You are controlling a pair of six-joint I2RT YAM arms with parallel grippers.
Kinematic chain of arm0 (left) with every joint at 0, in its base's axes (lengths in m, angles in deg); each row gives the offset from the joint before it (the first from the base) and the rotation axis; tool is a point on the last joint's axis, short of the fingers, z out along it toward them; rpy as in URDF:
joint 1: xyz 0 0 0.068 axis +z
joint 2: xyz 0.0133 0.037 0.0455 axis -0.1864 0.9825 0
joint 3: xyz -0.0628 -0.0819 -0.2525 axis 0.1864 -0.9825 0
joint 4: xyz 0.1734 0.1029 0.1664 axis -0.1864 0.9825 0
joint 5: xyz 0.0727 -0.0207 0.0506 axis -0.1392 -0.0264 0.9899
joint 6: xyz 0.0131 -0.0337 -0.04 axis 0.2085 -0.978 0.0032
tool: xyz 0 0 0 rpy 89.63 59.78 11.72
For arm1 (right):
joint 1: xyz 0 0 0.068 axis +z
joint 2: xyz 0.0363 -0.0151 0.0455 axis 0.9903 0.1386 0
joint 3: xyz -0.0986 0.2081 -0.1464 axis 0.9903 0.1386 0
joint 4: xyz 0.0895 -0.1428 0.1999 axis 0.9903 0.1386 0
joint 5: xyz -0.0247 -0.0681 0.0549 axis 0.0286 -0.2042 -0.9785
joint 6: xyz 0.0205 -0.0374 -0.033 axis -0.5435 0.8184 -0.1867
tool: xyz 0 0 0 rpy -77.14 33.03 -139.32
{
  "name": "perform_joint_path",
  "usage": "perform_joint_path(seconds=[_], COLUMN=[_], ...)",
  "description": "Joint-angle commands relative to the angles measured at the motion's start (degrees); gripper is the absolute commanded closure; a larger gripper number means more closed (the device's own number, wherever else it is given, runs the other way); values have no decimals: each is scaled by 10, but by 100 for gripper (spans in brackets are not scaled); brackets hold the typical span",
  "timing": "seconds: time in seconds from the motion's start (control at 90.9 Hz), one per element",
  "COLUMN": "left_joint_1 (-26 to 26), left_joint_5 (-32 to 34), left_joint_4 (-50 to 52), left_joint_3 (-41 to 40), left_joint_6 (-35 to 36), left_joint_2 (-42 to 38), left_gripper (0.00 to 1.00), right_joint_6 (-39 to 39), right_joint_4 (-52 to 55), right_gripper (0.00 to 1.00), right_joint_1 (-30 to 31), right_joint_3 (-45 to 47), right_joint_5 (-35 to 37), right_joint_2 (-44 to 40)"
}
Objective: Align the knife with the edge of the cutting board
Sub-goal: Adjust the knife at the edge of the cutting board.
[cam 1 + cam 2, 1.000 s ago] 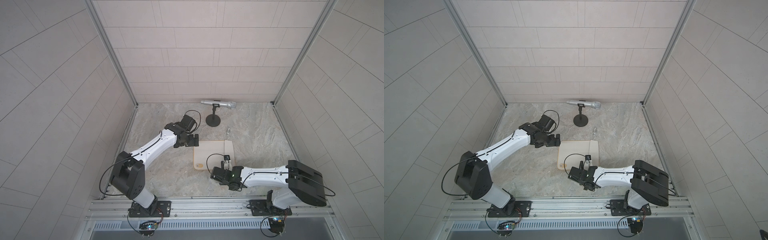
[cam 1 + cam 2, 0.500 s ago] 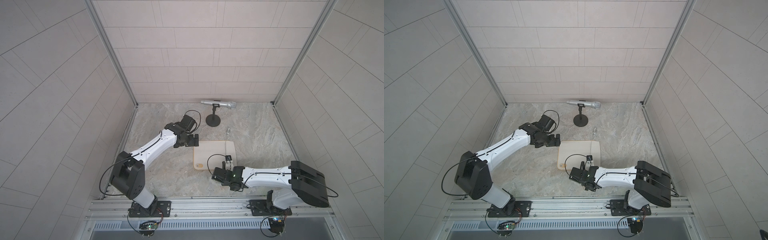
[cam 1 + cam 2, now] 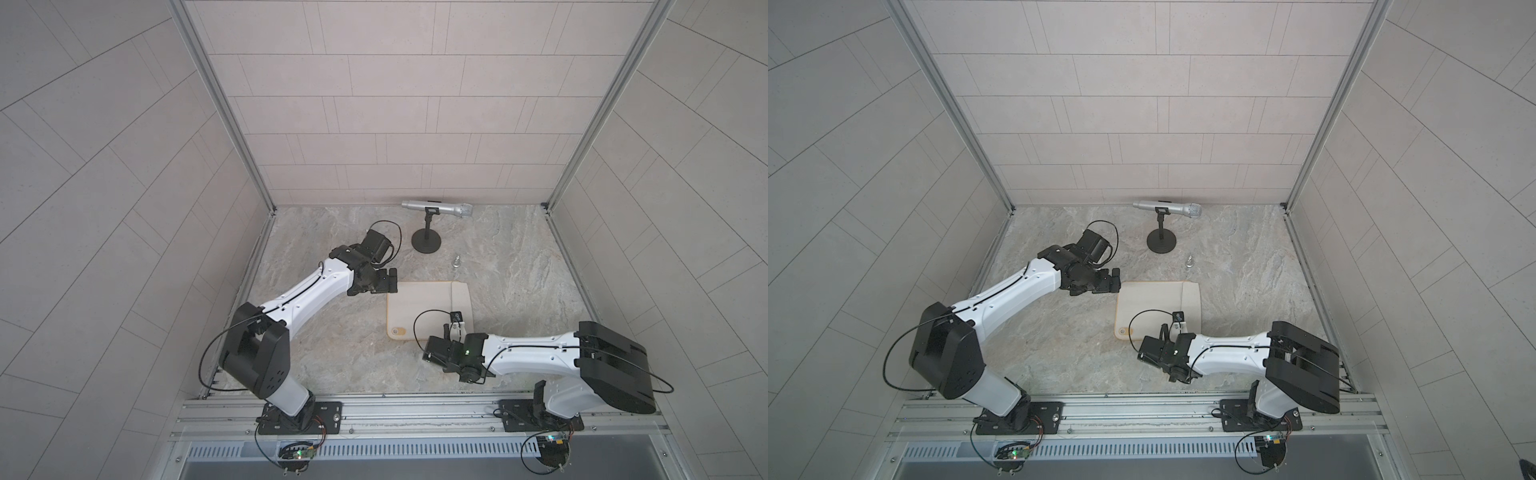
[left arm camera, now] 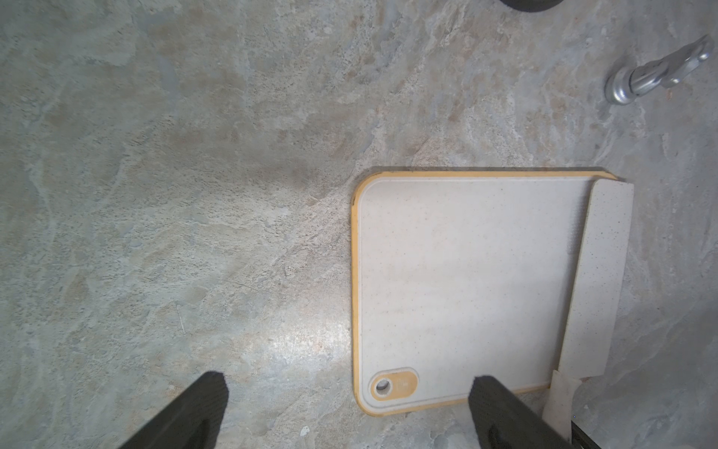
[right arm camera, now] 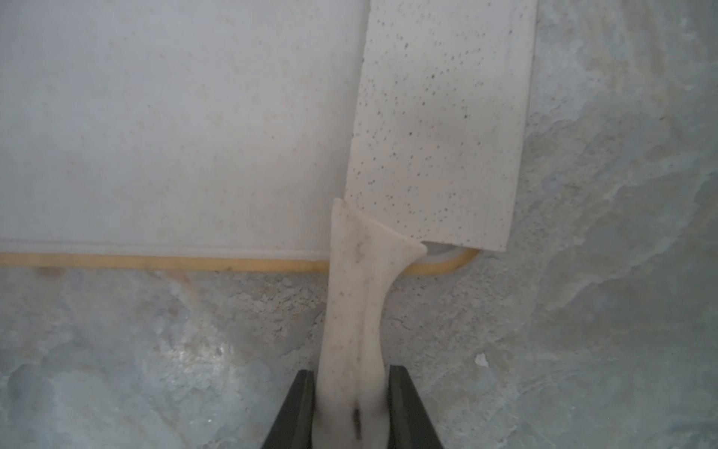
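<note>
Right wrist view: shows the right gripper (image 5: pixel 351 388) with two black fingers pinched narrow on the light beige handle of one knife (image 5: pixel 439 128), a cleaver with a broad, pale, dark-speckled rectangular blade. Blade laid flat along one side of one cutting board (image 5: pixel 175 136), a cream near-square slab with rounded corners and a thin tan rim. Covers that side's edge and overhangs slightly onto the grey marbled stone table (image 5: pixel 602 272). Handle out past the board's corner, over bare table, clamped near its end.

Left wrist view: shows the left gripper (image 4: pixel 349 383) spread wide, gripping nothing, with the same board below. One small oval tan-ringed hole at the corner nearest that gripper's fingers, the knife lying along the opposite side.

Seen in both top views: board near the middle of the table, knife on its right-hand side, handle pointing toward the robot's base rail. Left gripper just beside the board's far left corner; cannot tell whether touching.

Counted: two white-and-black arms, two grippers, one knife, one board. Also one silver microphone (image 3: pixel 436 208) lying level on one black round-based stand (image 3: pixel 426 242) near the back wall. One small silver metal fitting (image 3: pixel 456 261) between stand and board, apart from both.
</note>
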Motion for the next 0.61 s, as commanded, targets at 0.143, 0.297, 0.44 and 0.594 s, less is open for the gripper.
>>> perform_joint_path(seconds=[0.143,0.297,0.44,0.594], left_joint_1=[-3,-3,-3,-3], left_joint_5=[3,3,4,3], left_joint_4=[18,17,17,18], left_joint_3=[13,13,13,13], left_joint_6=[7,7,7,7], left_joint_2=[9,9,9,10], left_gripper=[0,0,0,0], right_joint_6=[8,10,10,9], right_joint_4=[-8,-9,-4,-2], right_gripper=[79,79,79,79], right_joint_1=[4,4,4,4], right_joint_3=[-11,-19,-27,-28], right_joint_5=[20,26,30,32], right_joint_2=[5,16,26,29])
